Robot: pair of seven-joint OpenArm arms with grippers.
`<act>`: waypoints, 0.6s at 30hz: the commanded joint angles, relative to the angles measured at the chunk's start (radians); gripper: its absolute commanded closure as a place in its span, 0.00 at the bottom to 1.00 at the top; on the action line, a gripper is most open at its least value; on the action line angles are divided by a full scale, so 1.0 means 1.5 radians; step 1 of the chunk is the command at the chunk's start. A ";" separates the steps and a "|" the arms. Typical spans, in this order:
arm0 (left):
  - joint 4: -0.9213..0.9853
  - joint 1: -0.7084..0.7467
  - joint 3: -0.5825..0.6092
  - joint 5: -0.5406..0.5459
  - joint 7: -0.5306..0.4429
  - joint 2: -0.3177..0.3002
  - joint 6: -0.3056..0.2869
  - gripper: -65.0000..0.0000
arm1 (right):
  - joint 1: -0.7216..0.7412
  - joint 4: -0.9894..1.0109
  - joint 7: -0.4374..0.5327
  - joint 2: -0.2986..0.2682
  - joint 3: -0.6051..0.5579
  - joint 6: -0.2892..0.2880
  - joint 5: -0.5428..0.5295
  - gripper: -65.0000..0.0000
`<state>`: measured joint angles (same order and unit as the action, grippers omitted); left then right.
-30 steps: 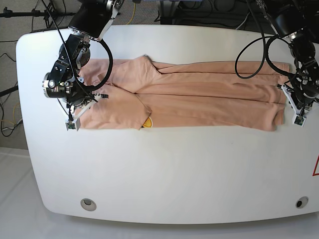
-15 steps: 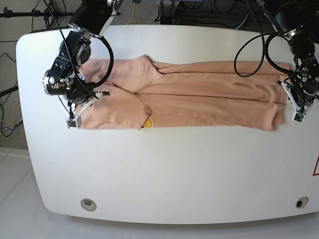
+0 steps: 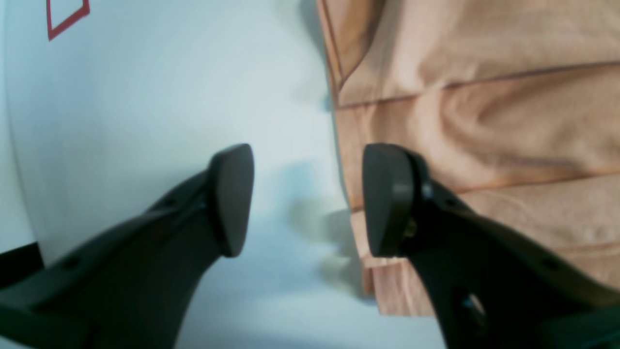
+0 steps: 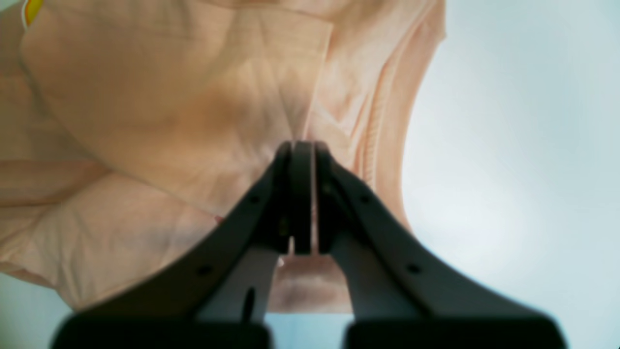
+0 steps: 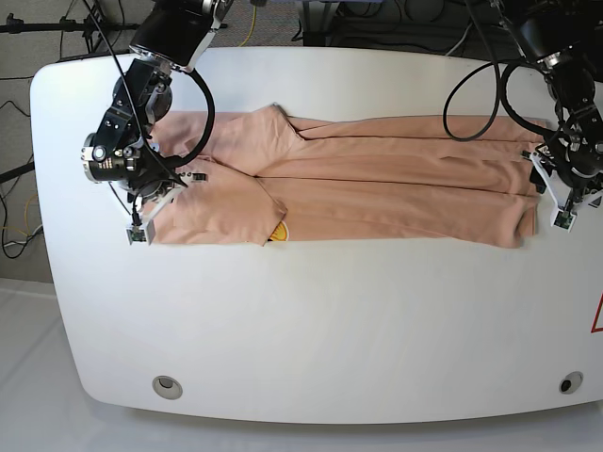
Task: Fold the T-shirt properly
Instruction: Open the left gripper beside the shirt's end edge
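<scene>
The peach T-shirt [image 5: 377, 184] lies flat across the white table [image 5: 311, 320], folded into a long band, with its yellow mark [image 5: 279, 231] at the front edge. My left gripper [image 5: 545, 184] hovers at the band's right end. In the left wrist view it [image 3: 307, 201] stands open with bare table between the fingers, and the T-shirt [image 3: 484, 121] hem lies just beside one fingertip. My right gripper [image 5: 193, 176] is over the sleeve and neck end. Its jaws [image 4: 300, 145] are shut, tips above the T-shirt [image 4: 145, 121]. Whether cloth is pinched I cannot tell.
A red outline mark [image 5: 597, 315] sits at the table's right edge. Two round holes [image 5: 167, 385] [image 5: 569, 382] lie near the front edge. Cables and stands crowd the floor behind the table's far edge.
My left gripper has opened and the shirt's right end still rests on the table. The right arm has stayed in place, its jaws still shut.
</scene>
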<state>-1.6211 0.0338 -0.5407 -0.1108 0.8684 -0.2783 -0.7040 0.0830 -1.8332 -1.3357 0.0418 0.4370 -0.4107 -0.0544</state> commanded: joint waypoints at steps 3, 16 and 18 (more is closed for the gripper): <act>0.003 -0.006 -0.002 0.006 -0.038 -0.013 0.004 0.40 | 0.015 0.028 0.029 -0.001 -0.005 0.000 0.004 0.99; 0.069 -0.026 -0.004 -0.001 -0.046 -0.011 0.004 0.41 | 0.022 0.122 0.069 -0.002 -0.002 0.018 0.000 0.99; 0.079 -0.029 -0.005 -0.001 -0.045 -0.011 0.004 0.42 | 0.022 0.124 0.069 -0.002 -0.002 0.019 0.000 0.99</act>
<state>-1.5059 0.0097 -0.5423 -0.1116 0.8047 -0.2775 -0.7040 0.0971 -1.6341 -1.2510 0.0471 0.4339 -0.3878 -0.0494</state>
